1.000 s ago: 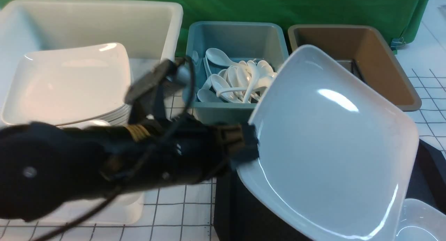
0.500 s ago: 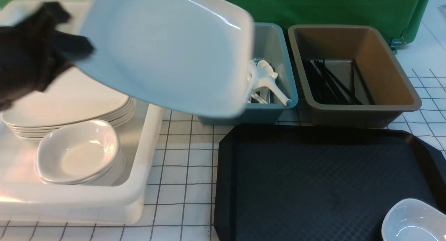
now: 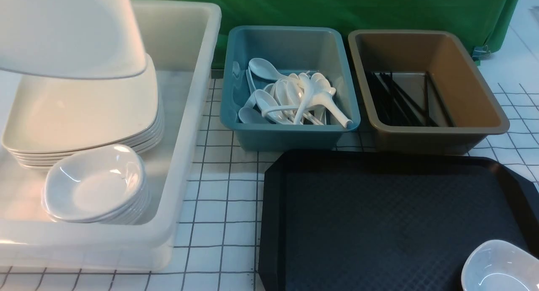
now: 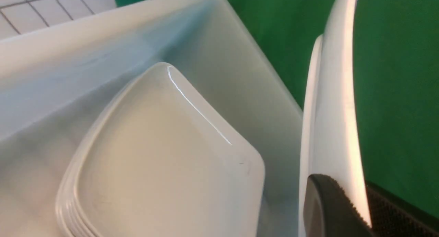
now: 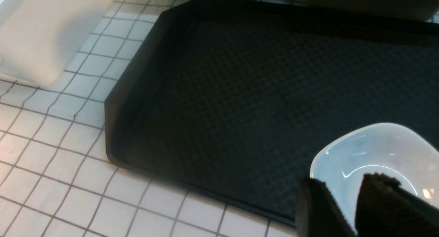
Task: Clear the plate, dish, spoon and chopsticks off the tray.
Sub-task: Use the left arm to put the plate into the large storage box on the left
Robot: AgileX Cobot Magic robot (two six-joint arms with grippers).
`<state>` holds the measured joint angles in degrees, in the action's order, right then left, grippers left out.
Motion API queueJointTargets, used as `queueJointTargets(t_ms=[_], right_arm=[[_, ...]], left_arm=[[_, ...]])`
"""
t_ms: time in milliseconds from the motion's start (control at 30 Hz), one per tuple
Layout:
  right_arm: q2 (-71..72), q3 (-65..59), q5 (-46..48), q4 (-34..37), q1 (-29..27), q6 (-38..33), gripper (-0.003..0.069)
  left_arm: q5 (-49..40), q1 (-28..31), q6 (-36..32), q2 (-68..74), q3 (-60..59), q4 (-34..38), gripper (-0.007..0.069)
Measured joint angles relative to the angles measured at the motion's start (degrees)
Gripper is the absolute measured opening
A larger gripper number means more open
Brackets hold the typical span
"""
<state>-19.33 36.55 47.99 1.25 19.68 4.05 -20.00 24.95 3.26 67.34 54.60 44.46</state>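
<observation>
Front view of a white gridded tabletop. At the far left, the left gripper is pinching the rim of the large white square plate between its two dark pads, which are pressing together on the thin edge. The plate is hanging in the air, tilted, with its underside facing the camera.

Directly below it, a stack of matching plates is sitting in the far end of a deep white tub. This is the relation the coming move seems to turn on: the stack is lying straight beneath the held plate, so the way on looks to be downward. A stack of small dishes is sitting in the near end of the same tub.

To the right, the black tray is lying almost bare. Only the small white dish is showing on it, at its near right corner. The right gripper is hovering near that dish, part open and not gripping it. Whether the dish is lifted cannot be told.

Beyond the tray, a teal tub is holding white spoons, and a brown tub is holding black chopsticks.
</observation>
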Motion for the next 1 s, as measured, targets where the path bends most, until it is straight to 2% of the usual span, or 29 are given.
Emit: queueJointTargets(t_ms=[433, 867, 1000], right_arm=[[0.00, 0.00, 0.00, 0.00, 0.00, 0.06, 0.0239], [0.00, 0.00, 0.00, 0.00, 0.00, 0.11, 0.0239], [0.00, 0.00, 0.00, 0.00, 0.00, 0.10, 0.0239]], left_arm=[[-2.88, 0.64, -5.97, 18.37, 7.33, 2.18, 0.0026], [-2.92, 0.64, -10.12, 24.28, 7.35, 3.43, 0.0017], [-2.69, 0.64, -11.80, 24.29, 7.40, 1.83, 0.0017]])
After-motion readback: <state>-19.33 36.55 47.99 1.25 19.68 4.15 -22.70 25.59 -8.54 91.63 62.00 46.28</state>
